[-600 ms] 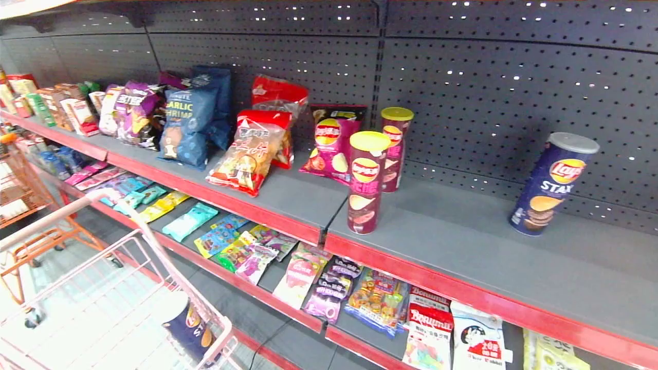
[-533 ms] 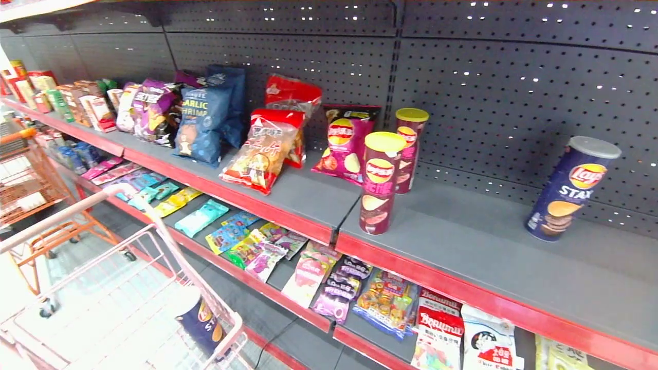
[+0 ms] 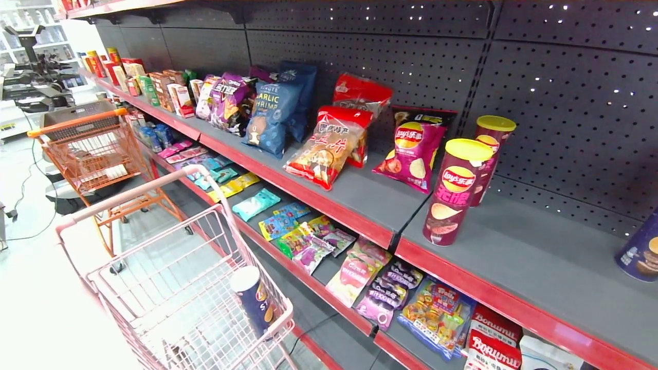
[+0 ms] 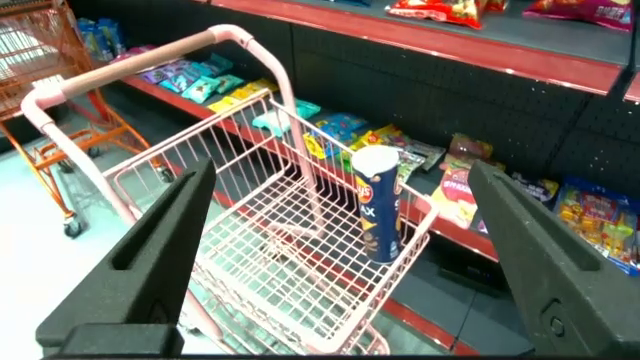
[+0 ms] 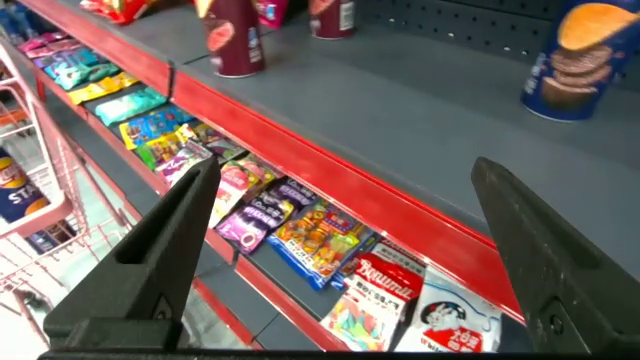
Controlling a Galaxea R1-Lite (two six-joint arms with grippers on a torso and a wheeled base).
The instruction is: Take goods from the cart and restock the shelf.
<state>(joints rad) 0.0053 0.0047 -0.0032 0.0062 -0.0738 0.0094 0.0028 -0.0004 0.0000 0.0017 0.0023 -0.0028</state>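
Observation:
A blue chip can with a white lid stands upright in the near corner of the pink wire cart. My left gripper hangs open above the cart, and the blue can is ahead of it, between its fingers' line of sight. A second blue can stands at the far right of the grey shelf. My right gripper is open in front of the shelf's red edge, with that blue can beyond it. Two maroon cans with yellow lids stand mid-shelf.
Snack bags fill the shelf's left part; bare shelf lies between the maroon cans and the blue can. Flat candy packs line the lower shelf. An orange cart stands behind the pink one on the left.
The head camera has swung left, so the whole picture has shifted right: more of the pink cart shows and the shelf's blue can sits at the right edge. No goods have moved.

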